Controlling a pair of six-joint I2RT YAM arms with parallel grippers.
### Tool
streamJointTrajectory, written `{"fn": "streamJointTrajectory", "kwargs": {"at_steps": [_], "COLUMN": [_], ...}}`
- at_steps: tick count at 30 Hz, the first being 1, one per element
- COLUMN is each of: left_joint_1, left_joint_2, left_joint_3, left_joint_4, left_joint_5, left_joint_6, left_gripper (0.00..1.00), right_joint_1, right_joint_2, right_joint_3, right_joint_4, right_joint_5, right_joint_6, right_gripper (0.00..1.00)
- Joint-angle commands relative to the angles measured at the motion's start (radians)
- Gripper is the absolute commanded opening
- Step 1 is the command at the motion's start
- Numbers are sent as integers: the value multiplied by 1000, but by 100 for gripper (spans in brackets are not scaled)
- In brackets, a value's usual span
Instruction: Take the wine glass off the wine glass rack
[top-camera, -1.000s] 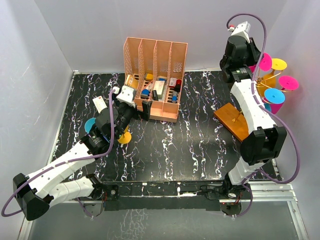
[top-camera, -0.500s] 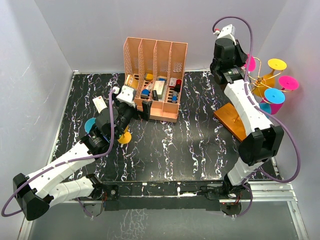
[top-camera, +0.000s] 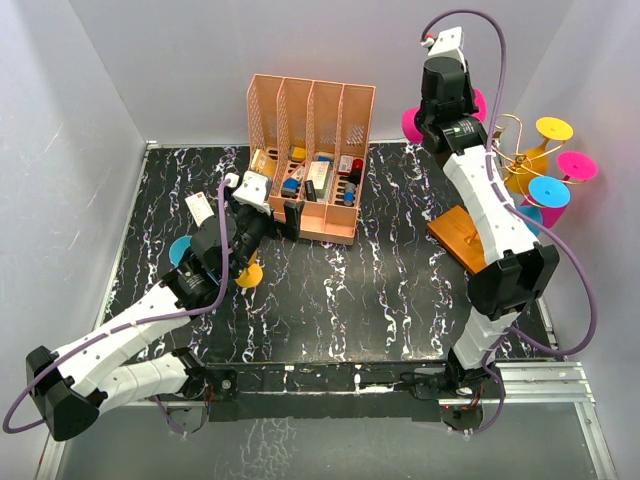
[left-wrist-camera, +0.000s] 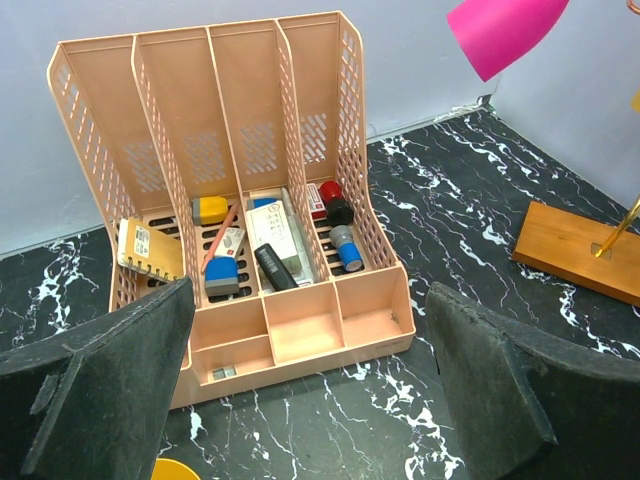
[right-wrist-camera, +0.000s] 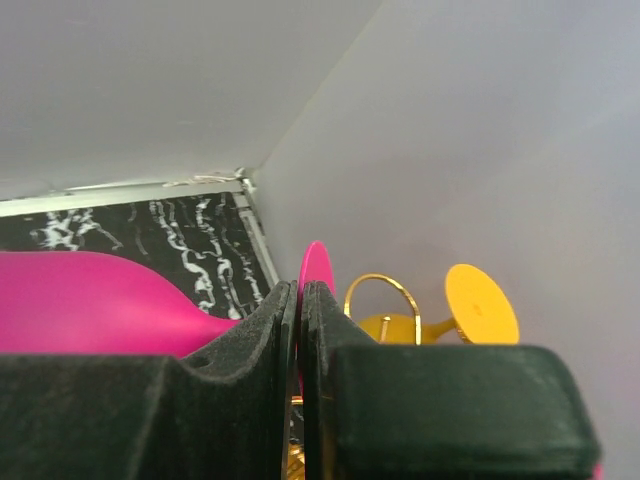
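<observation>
The top camera looked steeply down from above the near edge over the whole worktop (top-camera: 330, 290). The left wrist camera sat high behind its spread jaws, facing the peach organizer (left-wrist-camera: 250, 200) ahead of them, which the top view shared. The right wrist camera peered along its closed jaws, very close to the pink wine glass (right-wrist-camera: 100, 300) between them, also seen from above.

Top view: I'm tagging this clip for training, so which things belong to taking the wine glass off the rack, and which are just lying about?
In the job: pink wine glass, gripped at its stem; right tool; wine glass rack.
Lying about: peach organizer; orange glass and blue glass on the table by the left arm.
</observation>
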Motion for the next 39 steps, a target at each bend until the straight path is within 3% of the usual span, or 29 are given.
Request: {"fn": "streamJointTrajectory", "kwargs": {"at_steps": [1, 5, 8, 17, 26, 29, 33, 39], "left_joint_1": [-5, -4, -4, -4, -4, -3, -4, -5], "left_joint_2": [1, 12, 16, -14, -65, -40, 20, 40], "left_joint_3": [6, 17, 34, 95, 87, 102, 184, 149], "left_joint_4": [23, 9, -12, -79, 63, 90, -51, 27], "left_joint_5": [-15, 14, 42, 222, 358, 356, 205, 305], "left_joint_6": [1, 1, -9, -52, -154, -267, -522, -642], "left_gripper": [97, 97, 97, 97, 97, 97, 97, 94], "right_joint_1": [37, 71, 77, 76, 77, 77, 77, 77], "right_joint_2": [-3, -56, -119, -447, -766, -861, -969, -1048], "right_joint_3": [73, 76, 64, -389, -820, -929, -1055, -1115], "right_joint_4": [-41, -103, -166, 95, 335, 405, 492, 527], "right_joint_5": [-56, -112, -269, -662, -767, -794, -839, -794], "right_joint_6": [90, 167, 332, 528, 755, 828, 853, 861], "right_gripper": [8, 8, 8, 8, 8, 8, 8, 8]}}
